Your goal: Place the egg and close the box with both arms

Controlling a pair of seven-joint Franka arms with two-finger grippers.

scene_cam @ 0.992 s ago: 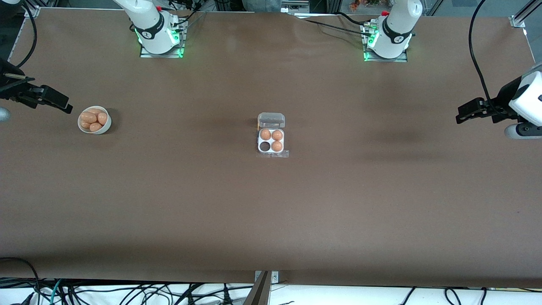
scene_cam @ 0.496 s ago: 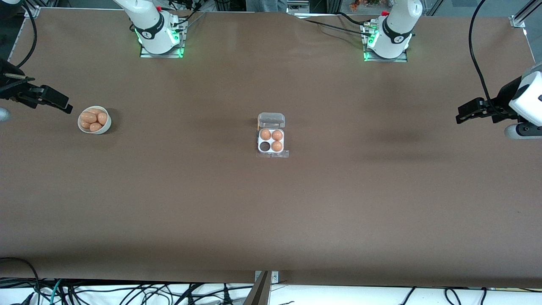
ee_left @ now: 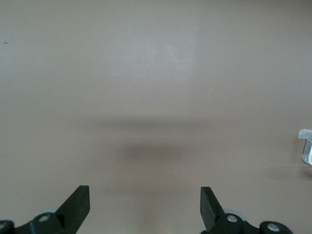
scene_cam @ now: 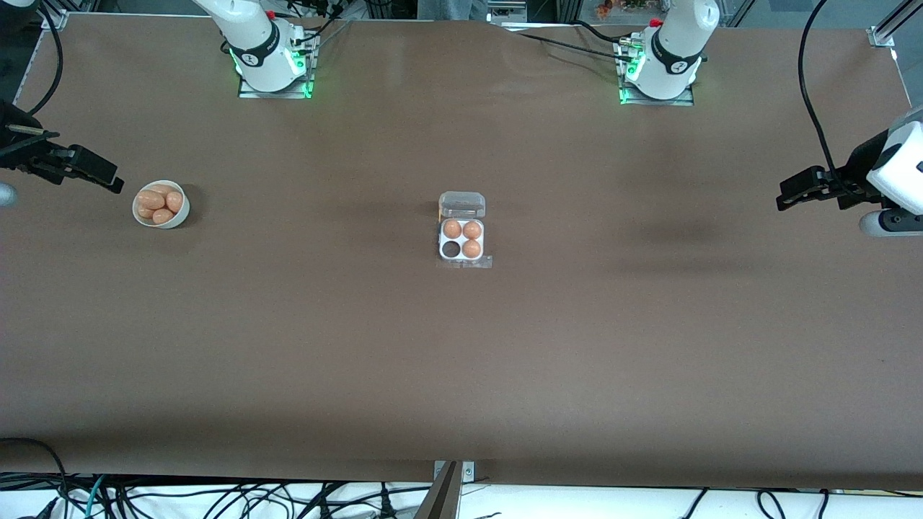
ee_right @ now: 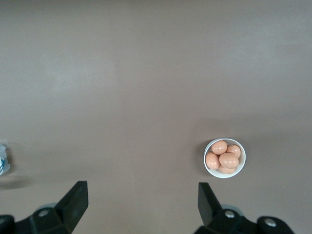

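We are seeing only a sliver of the box point(ee_left: 306, 147) in both wrist views, its lid open midway along the surface point(scene_cam: 461, 360), one cell empty, eggs point(ee_right: 224, 157) sitting in the bowl point(scene_cam: 179, 213) near the right gripper point(ee_right: 139, 200), left gripper point(ee_left: 145, 202) hovering at its end, both jaws apart, holding nothing.

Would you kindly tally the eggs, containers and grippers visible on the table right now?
Eggs in the box: 3
Eggs in the bowl: 5 visible
Containers (box, bowl): 2
Grippers, both open: 2, the left gripper and the right gripper
Total: 12
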